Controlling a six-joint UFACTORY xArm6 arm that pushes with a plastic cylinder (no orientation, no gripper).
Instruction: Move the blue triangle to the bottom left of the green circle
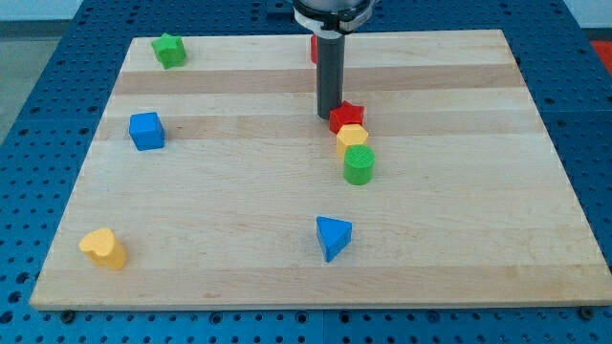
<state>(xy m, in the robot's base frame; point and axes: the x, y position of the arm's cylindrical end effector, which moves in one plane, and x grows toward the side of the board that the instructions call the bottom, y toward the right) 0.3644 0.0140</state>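
The blue triangle point(333, 236) lies near the view's bottom, a little right of the middle. The green circle point(360, 164) stands above it and slightly to the right, at the lower end of a short column with a yellow block point(351, 139) and a red star point(347, 116). My tip point(327, 116) rests on the board just left of the red star, about touching it, well above the blue triangle.
A green star point(169, 50) sits at the top left, a blue cube point(146, 130) at the left, a yellow heart point(103, 247) at the bottom left. A red block point(313, 48) shows partly behind the rod at the top. The wooden board point(478, 239) lies on a blue perforated table.
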